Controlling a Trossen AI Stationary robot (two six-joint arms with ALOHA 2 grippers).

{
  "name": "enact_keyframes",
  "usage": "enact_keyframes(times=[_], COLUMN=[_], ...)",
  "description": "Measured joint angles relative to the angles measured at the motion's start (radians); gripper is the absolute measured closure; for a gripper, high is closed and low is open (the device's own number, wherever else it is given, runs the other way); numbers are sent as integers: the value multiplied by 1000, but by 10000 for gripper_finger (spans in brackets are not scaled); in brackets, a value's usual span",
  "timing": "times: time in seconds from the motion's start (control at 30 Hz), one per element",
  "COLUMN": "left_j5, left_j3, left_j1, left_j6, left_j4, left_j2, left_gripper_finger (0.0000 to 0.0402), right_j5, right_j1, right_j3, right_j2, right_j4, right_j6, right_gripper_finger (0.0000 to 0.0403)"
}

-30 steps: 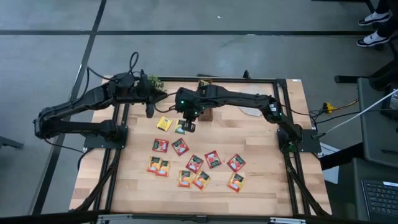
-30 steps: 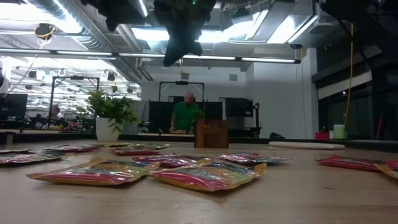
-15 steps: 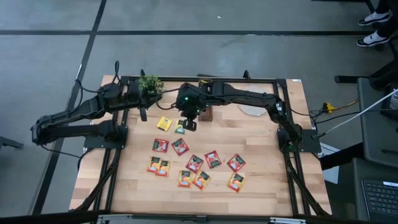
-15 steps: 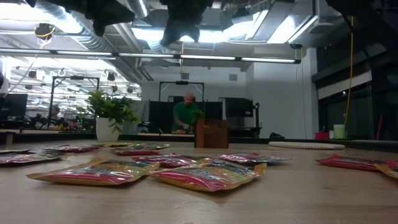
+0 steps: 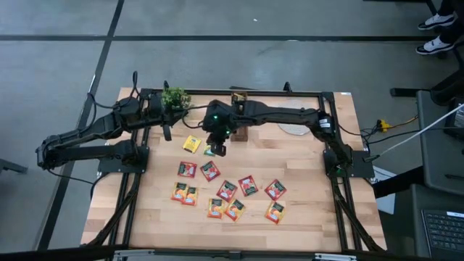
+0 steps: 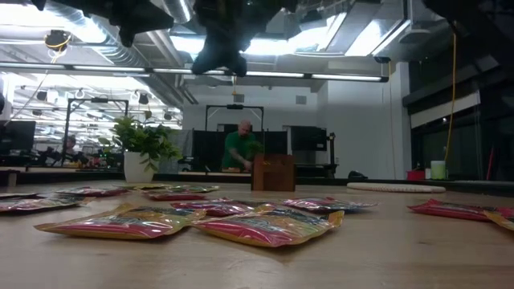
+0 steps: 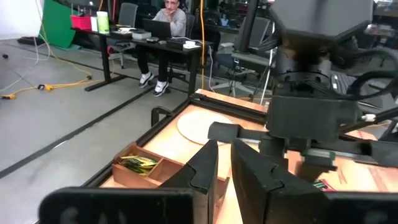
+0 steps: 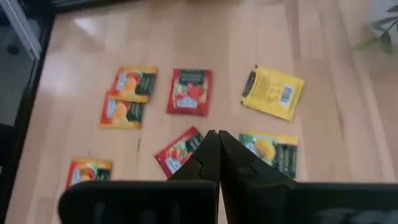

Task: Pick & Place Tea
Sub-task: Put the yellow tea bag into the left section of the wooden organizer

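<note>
Since a second ago our left pincer (image 5: 167,133) has pulled back toward the potted plant (image 5: 175,97), fingers nearly together, holding nothing; our right pincer (image 5: 218,150), pressed shut and empty, hovers over the green tea sachet (image 8: 270,151) among the tea sachets (image 5: 228,190) scattered on the counter (image 5: 304,203)

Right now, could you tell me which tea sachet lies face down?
The yellow sachet beside the green one: it shows a plain back with a barcode; the others show fruit pictures.

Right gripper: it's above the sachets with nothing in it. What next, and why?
Probably open the shut right gripper and lower it onto the green square tea sachet directly beneath. The wooden compartment box already holds sachets, and many still lie on the table.
</note>
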Motion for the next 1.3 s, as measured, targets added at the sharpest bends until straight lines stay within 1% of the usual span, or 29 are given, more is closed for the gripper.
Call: enact_keyframes(times=[0.27,0.43,0.5,0.57,0.7,0.8,0.9,1.03,1.17,1.23,1.3], left_j5=[-1,6,7,17,60,82,83,92,92,91,78], left_j3=[0,0,0,0,0,0,0,0,0,0,-20], left_j1=[0,0,0,0,0,0,0,0,0,0,0], left_j6=[0,9,30,59,126,165,168,131,25,-5,-33], left_j4=[-38,-73,-97,-124,-180,-219,-247,-287,-317,-310,-248], left_j2=[15,25,25,24,25,27,34,41,39,24,-2], left_gripper_finger=[359,359,359,359,359,359,359,359,359,359,359], right_j5=[18,42,47,51,46,33,6,-28,-60,-60,-61], right_j1=[-41,-75,-95,-111,-127,-139,-143,-138,-131,-127,-125], right_j3=[-156,-236,-241,-240,-240,-240,-239,-239,-239,-239,-239], right_j2=[-4,-3,-2,-2,-2,7,25,57,66,66,66], right_j4=[30,88,78,66,55,52,57,29,33,40,43], right_j6=[112,276,314,318,339,354,372,396,396,396,401], right_gripper_finger=[403,403,403,403,403,403,403,403,403,403,403])
